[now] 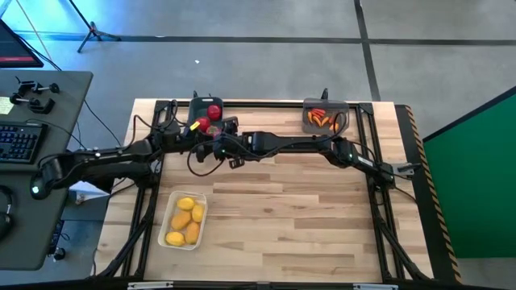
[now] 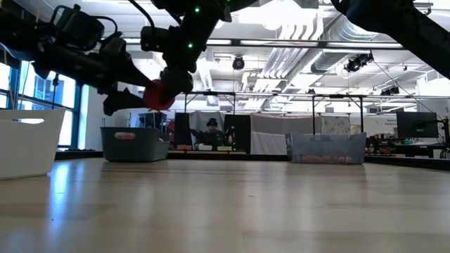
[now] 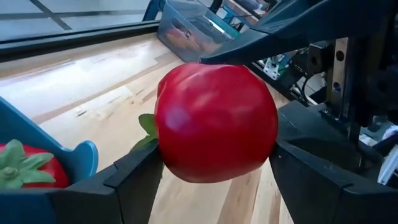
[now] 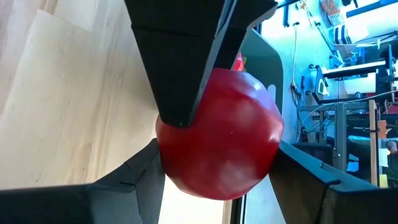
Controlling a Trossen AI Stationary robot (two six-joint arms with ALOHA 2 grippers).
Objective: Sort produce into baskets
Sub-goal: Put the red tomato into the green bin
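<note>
From above, both grippers meet near the bench's far edge beside the dark basket (image 1: 208, 109), the red tomato (image 1: 201, 125) between them. At table height the tomato (image 2: 159, 95) hangs in the air. The left gripper (image 3: 214, 165) has its fingers against the tomato's sides, and the right gripper (image 4: 217, 168) grips it likewise.

Tomato (image 3: 214, 121) glossy smooth plastic; table (image 1: 306, 217) pale matt wood; end effector fingers (image 3: 134, 180) matt black.
</note>
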